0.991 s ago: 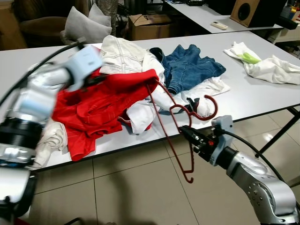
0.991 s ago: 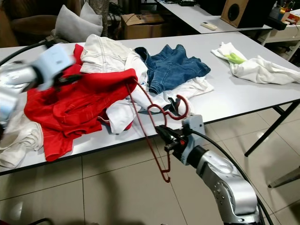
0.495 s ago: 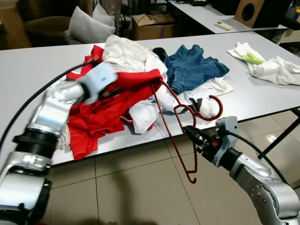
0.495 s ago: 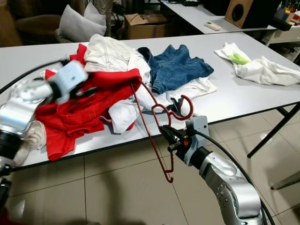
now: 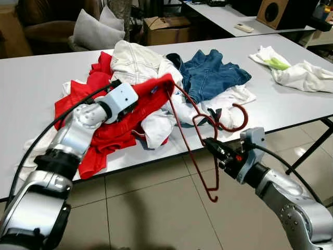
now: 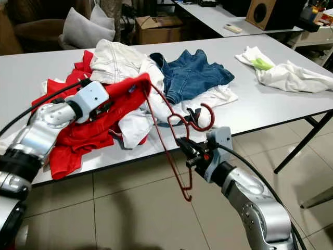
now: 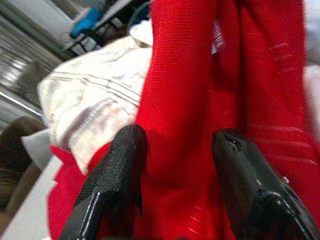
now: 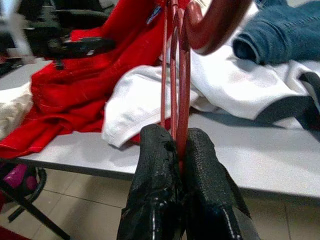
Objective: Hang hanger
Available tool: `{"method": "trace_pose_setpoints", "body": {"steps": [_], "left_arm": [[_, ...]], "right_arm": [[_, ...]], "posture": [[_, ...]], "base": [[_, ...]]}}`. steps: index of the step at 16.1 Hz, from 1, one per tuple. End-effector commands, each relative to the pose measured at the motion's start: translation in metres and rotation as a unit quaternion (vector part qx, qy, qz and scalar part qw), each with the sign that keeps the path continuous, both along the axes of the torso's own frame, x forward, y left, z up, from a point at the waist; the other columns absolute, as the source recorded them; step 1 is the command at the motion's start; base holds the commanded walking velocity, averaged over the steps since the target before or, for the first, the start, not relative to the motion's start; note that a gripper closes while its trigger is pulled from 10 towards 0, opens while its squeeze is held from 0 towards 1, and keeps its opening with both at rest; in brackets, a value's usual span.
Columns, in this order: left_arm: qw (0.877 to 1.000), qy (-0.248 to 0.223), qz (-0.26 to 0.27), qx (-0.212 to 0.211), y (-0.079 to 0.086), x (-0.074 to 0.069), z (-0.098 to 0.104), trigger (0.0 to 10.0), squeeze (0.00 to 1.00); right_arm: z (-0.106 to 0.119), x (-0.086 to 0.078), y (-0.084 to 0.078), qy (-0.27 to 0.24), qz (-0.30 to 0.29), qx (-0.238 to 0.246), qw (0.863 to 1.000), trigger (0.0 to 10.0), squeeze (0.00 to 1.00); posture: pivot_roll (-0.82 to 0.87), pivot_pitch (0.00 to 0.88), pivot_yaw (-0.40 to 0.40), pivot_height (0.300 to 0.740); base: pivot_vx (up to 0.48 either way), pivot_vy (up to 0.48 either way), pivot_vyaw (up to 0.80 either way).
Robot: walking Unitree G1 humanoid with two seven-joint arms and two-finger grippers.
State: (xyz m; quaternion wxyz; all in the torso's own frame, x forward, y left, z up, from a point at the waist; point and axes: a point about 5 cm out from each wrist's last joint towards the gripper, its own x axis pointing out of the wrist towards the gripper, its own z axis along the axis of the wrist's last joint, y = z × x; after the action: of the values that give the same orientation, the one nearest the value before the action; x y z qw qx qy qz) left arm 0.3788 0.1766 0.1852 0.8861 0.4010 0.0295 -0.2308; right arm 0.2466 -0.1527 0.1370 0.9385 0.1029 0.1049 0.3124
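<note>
A dark red wire hanger [image 5: 180,113] hangs off the table's front edge, and its hook [image 5: 235,123] curls over the white clothes. My right gripper [image 5: 207,143] is shut on the hanger's wire just below the hook; the right wrist view shows the wire [image 8: 176,75] pinched between the fingers [image 8: 155,165]. The hanger's upper end is tucked in a raised fold of a red garment [image 5: 104,135]. My left gripper [image 5: 136,108] reaches into that garment from the left, with a thick fold of red fabric [image 7: 180,100] between its two fingers [image 7: 120,170].
The white table [image 5: 31,78] carries a heap of clothes: a cream jacket [image 5: 136,58], denim shorts [image 5: 213,73] and white shirts. More white cloth [image 5: 299,77] lies at the far right. A table leg [image 5: 308,150] stands at the right over tiled floor [image 5: 145,213].
My left arm has swung in from the left and down onto the red garment, closing on its fold near the hanger. The right gripper and hanger have hardly moved.
</note>
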Motion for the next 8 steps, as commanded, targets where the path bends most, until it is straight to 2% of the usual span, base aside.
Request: {"method": "trace_pose_setpoints", "body": {"steps": [1, 4, 6, 8], "left_arm": [[1.000, -0.013, -0.004, 0.002, -0.006, 0.003, 0.005, 10.0, 0.00], [1.000, -0.021, 0.005, 0.014, -0.015, 0.010, -0.003, 10.0, 0.00], [1.000, -0.020, 0.004, -0.009, -0.022, 0.011, -0.005, 10.0, 0.00], [1.000, -0.020, 0.020, -0.007, -0.021, 0.014, -0.010, 10.0, 0.00]], "right_arm": [[0.009, 0.000, 0.000, -0.017, 0.009, 0.006, 1.000, 10.0, 0.00], [0.016, -0.003, 0.007, -0.031, 0.039, 0.021, 0.999, 10.0, 0.00], [0.017, -0.003, 0.006, -0.033, 0.041, 0.022, 0.998, 10.0, 0.00], [0.017, -0.003, 0.005, -0.035, 0.042, 0.021, 0.998, 10.0, 0.00]], "posture": [[-0.16, 0.000, -0.003, 0.740], [-0.16, 0.000, -0.003, 0.740], [-0.16, 0.000, -0.001, 0.740], [-0.17, 0.000, -0.001, 0.740]], "base": [[0.000, 0.000, 0.00], [0.000, 0.000, 0.00], [0.000, 0.000, 0.00], [0.000, 0.000, 0.00]]}}
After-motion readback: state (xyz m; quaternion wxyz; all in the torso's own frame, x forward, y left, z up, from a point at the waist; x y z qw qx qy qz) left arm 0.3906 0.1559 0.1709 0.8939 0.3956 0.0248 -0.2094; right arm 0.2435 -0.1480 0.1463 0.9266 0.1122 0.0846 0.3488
